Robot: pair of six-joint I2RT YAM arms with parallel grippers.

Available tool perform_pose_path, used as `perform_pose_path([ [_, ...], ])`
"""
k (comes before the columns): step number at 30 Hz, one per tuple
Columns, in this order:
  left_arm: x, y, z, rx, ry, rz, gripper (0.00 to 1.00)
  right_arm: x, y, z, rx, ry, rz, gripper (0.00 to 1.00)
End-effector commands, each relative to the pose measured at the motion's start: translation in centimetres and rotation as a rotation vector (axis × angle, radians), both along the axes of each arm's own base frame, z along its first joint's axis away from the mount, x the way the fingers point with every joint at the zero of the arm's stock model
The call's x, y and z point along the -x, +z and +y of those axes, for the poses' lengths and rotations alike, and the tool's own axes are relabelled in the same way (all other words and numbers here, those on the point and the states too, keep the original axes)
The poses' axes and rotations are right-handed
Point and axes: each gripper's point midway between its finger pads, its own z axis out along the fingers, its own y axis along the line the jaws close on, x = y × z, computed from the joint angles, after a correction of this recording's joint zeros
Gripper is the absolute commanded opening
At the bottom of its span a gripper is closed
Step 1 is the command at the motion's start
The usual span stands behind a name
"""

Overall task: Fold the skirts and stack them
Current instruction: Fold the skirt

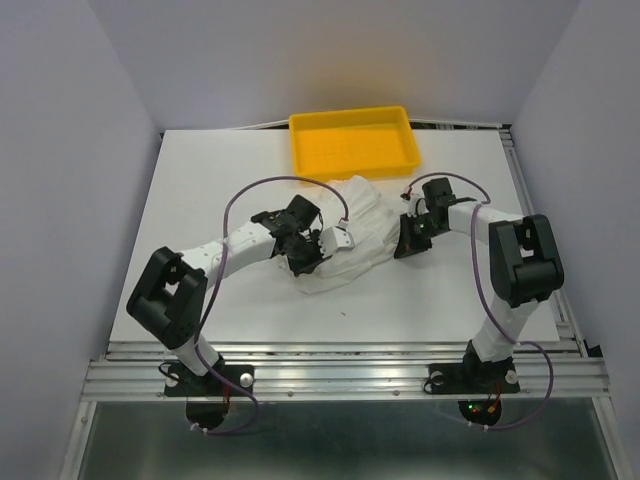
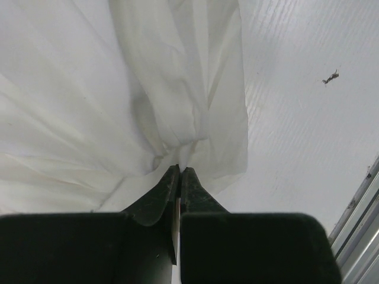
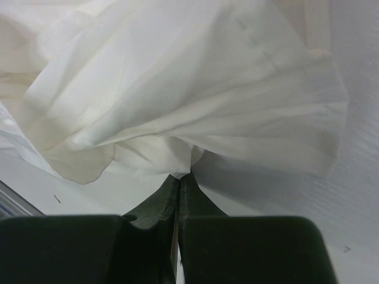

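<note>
White counter (image 1: 195,190) stretches wide left of the left end effector (image 2: 179,170), clamped on a fold of the crumpled white pleated fabric skirt (image 1: 365,225) at centre. The right end effector (image 3: 179,176) pinches the skirt's right edge; a yellow plastic tray (image 1: 352,117) sits just beyond.

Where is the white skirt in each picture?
Top view: skirt in the middle of the table, just below the yellow tray.
Left wrist view: skirt fills the top and left.
Right wrist view: skirt fills the top half.
Shared landmark: the white table, bare along the right side of both wrist views.
</note>
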Motion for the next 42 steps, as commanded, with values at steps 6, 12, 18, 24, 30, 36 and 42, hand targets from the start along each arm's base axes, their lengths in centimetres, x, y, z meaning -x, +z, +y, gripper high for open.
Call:
perform_pose_path([
  [6, 1.3, 3.4, 2.6, -0.045, -0.106, -0.115, 0.00, 0.8, -2.4, -1.4, 0.082, -0.080, 0.042, 0.01],
  [12, 2.8, 2.3, 4.1, -0.101, -0.137, -0.086, 0.00, 0.8, -2.5, -1.7, 0.097, -0.096, 0.043, 0.01],
  [18, 4.0, 0.1, 5.1, -0.151, -0.184, -0.061, 0.00, 0.7, -2.9, -2.1, 0.118, -0.109, 0.045, 0.01],
  [24, 5.8, -3.2, 6.0, -0.233, -0.238, -0.036, 0.03, 0.7, -2.9, -2.0, 0.116, -0.093, 0.043, 0.01],
  [30, 4.7, -2.8, 4.4, -0.196, -0.195, -0.061, 0.32, -2.2, 2.3, -1.9, 0.114, -0.035, -0.117, 0.24],
  [36, 4.1, 3.4, 1.0, -0.021, -0.141, -0.135, 0.56, -6.6, 12.5, -1.9, 0.115, 0.034, -0.398, 0.58],
  [42, 4.4, 9.4, 0.7, 0.121, -0.102, -0.234, 0.61, -8.5, 19.4, 2.5, -0.072, 0.135, -0.516, 0.63],
])
